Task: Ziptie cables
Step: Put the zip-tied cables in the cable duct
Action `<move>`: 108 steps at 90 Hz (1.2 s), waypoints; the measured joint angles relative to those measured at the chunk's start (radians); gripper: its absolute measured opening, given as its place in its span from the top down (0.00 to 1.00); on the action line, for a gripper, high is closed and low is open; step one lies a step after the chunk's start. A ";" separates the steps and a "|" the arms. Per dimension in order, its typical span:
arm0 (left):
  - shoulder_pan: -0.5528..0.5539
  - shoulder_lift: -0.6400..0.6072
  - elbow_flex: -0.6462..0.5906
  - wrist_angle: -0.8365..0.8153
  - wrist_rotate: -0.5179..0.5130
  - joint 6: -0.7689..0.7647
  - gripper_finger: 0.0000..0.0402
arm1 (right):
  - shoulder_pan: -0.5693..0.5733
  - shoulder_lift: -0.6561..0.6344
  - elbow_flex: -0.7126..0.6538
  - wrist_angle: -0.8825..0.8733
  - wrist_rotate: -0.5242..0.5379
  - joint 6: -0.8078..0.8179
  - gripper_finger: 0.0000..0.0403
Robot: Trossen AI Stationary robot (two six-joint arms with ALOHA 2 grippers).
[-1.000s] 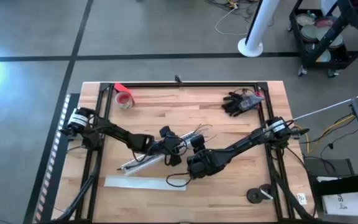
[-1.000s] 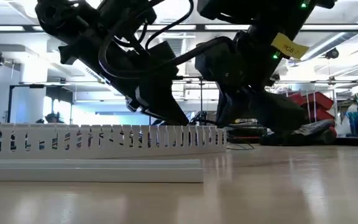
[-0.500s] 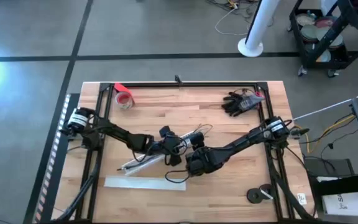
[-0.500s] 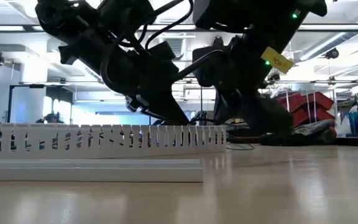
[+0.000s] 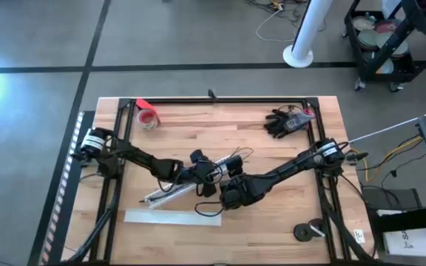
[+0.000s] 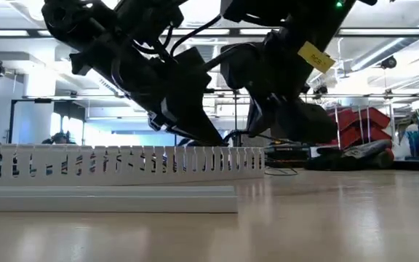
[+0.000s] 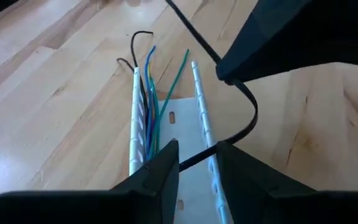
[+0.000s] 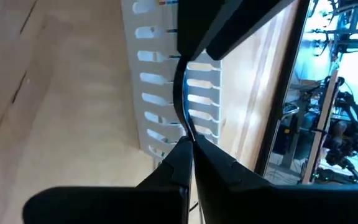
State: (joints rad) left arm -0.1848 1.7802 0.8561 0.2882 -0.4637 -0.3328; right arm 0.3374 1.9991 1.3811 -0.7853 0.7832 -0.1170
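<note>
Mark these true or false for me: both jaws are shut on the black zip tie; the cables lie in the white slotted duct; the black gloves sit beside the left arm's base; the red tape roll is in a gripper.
1. Left gripper and right gripper each shut on the black zip tie: true.
2. The cables lie in the white slotted duct: true.
3. Black gloves beside the left arm's base: false, they lie at the table's far right, nearer the right arm.
4. Red tape roll held: false, it lies far left on the table.

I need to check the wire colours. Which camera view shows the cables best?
The left wrist view shows the cables best: blue, green and dark strands lie along the white slotted duct, their ends on the wood. In the high view they are only thin lines beside the grippers. In the low and right wrist views I cannot make them out.
</note>
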 joint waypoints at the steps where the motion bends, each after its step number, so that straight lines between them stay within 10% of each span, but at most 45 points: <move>1: 0.000 0.000 0.000 0.000 0.000 0.000 0.76 | 0.000 0.000 0.000 0.000 -0.001 0.001 1.00; 108: 0.010 0.011 0.000 -0.017 -0.002 0.002 0.76 | 0.016 0.036 -0.001 0.060 -0.088 -0.005 1.00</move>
State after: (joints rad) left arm -0.1749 1.7912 0.8558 0.2710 -0.4656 -0.3313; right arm 0.3535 2.0349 1.3804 -0.7250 0.6957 -0.1217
